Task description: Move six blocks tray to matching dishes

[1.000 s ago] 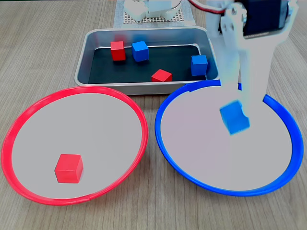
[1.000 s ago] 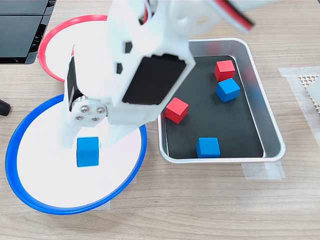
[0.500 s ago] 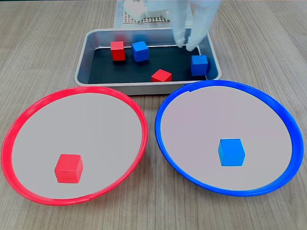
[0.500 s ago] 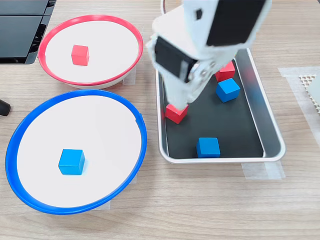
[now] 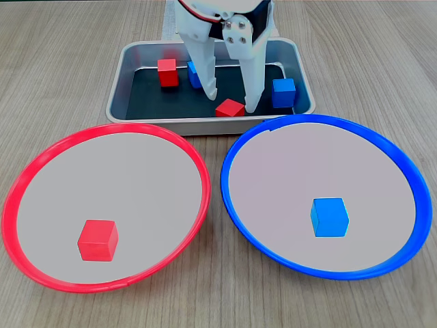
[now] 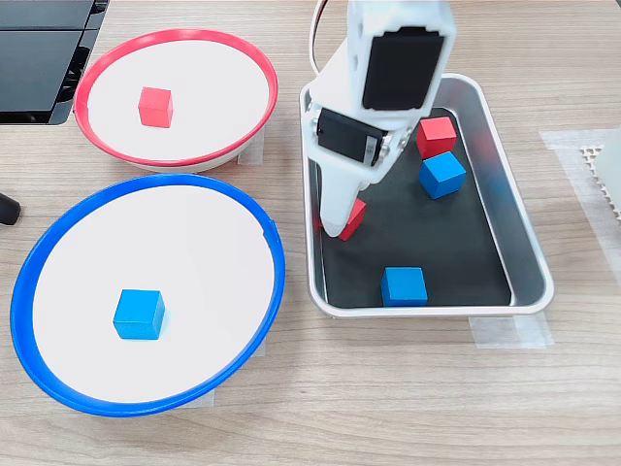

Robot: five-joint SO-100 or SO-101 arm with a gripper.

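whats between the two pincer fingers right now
A red block on the tray's dark bottom sits between the open pincer's fingers, clearest in a fixed view; neither finger visibly touches it.

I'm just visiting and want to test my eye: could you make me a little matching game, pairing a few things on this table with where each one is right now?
Things:
1. claw
2. red block alone
3. blue block alone
4. tray

Places:
A. in the blue-rimmed dish
B. open, fingers on either side of a red block in the tray
C. in the red-rimmed dish
D. behind both dishes in this fixed view, holding four blocks

Pairs: 1-B, 2-C, 3-A, 4-D
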